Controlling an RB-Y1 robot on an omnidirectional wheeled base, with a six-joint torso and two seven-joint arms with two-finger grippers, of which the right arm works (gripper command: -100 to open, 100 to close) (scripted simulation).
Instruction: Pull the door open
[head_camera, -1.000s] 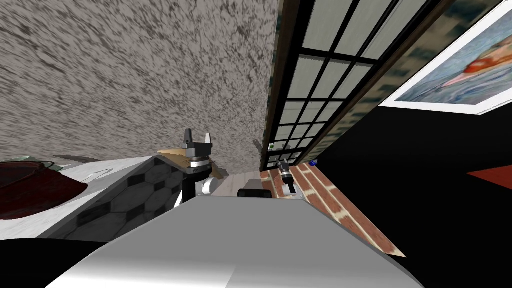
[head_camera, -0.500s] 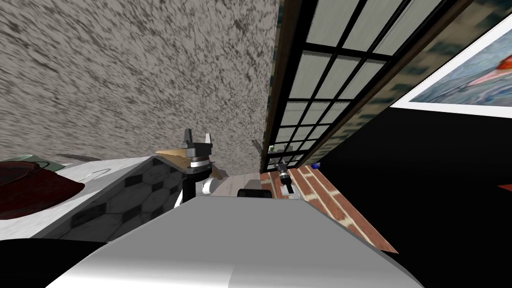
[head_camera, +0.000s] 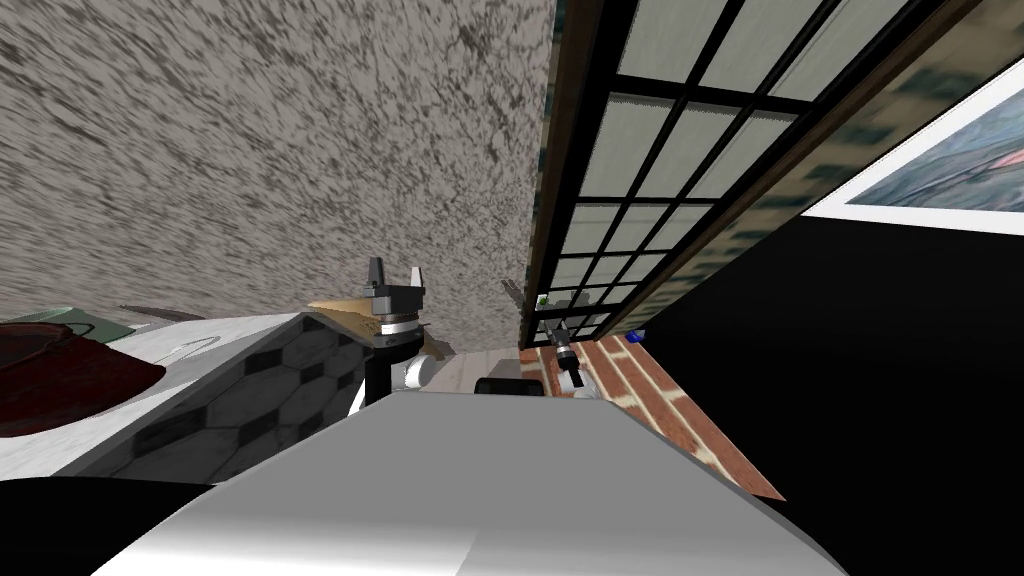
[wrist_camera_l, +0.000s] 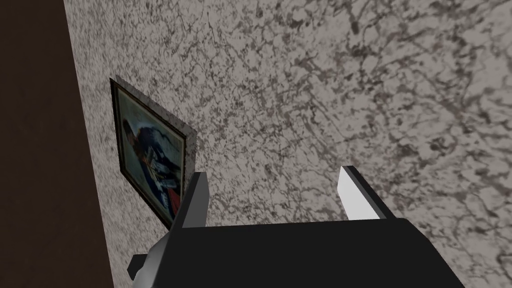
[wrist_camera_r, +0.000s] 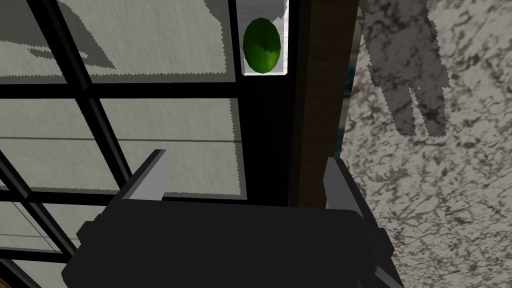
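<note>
The door (head_camera: 640, 190) has a black grid frame around pale panes and stands to the right of the speckled wall, beside a dark brown jamb (head_camera: 545, 200). A green oval handle (wrist_camera_r: 261, 45) sits in a pale plate on the door's black edge stile, and shows small in the head view (head_camera: 542, 299). My right gripper (wrist_camera_r: 245, 175) is open a short way from the handle, apart from it, with the stile in line between its fingers. In the head view the right gripper (head_camera: 560, 333) is low by the door's foot. My left gripper (head_camera: 395, 275) is open and holds nothing, as the wrist view (wrist_camera_l: 275, 195) confirms.
A counter (head_camera: 250, 375) with a tiled front and a white top stands at my left, with a dark red object (head_camera: 60, 375) on it. A brick strip (head_camera: 660, 400) runs along the floor below the door. A black area (head_camera: 880, 380) lies to the right.
The head view has shifted slightly, so the door looks a little larger and the picture at the right has slid outward. My right hand has crept toward the door. The left arm is still.
</note>
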